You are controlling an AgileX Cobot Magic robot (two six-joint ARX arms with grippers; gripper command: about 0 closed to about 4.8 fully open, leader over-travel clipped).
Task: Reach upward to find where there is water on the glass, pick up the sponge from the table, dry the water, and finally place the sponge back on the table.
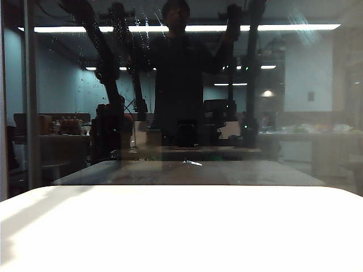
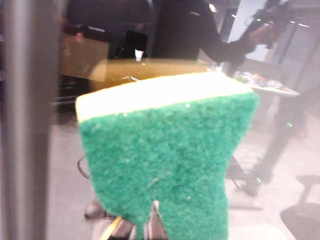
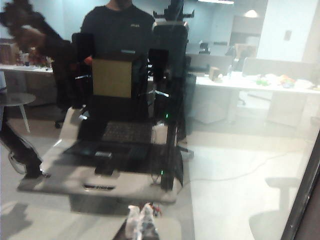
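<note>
The sponge (image 2: 165, 160) fills the left wrist view, its green scouring face toward the camera and its pale-yellow foam along the far edge. My left gripper (image 2: 154, 223) is shut on its near end, holding it up close to the glass (image 2: 280, 125). Water (image 1: 122, 34) shows as whitish droplets and thin streaks high on the left of the glass (image 1: 187, 113) in the exterior view. My right gripper (image 3: 141, 221) is shut with nothing in it, facing the pane. The white table (image 1: 181, 226) lies below. In the exterior view the arms appear only as dark reflections.
A grey vertical frame bar (image 1: 31, 96) stands at the pane's left, and the frame bar (image 2: 25, 125) is close beside the sponge in the left wrist view. The pane mirrors a person, strip lights and the robot base.
</note>
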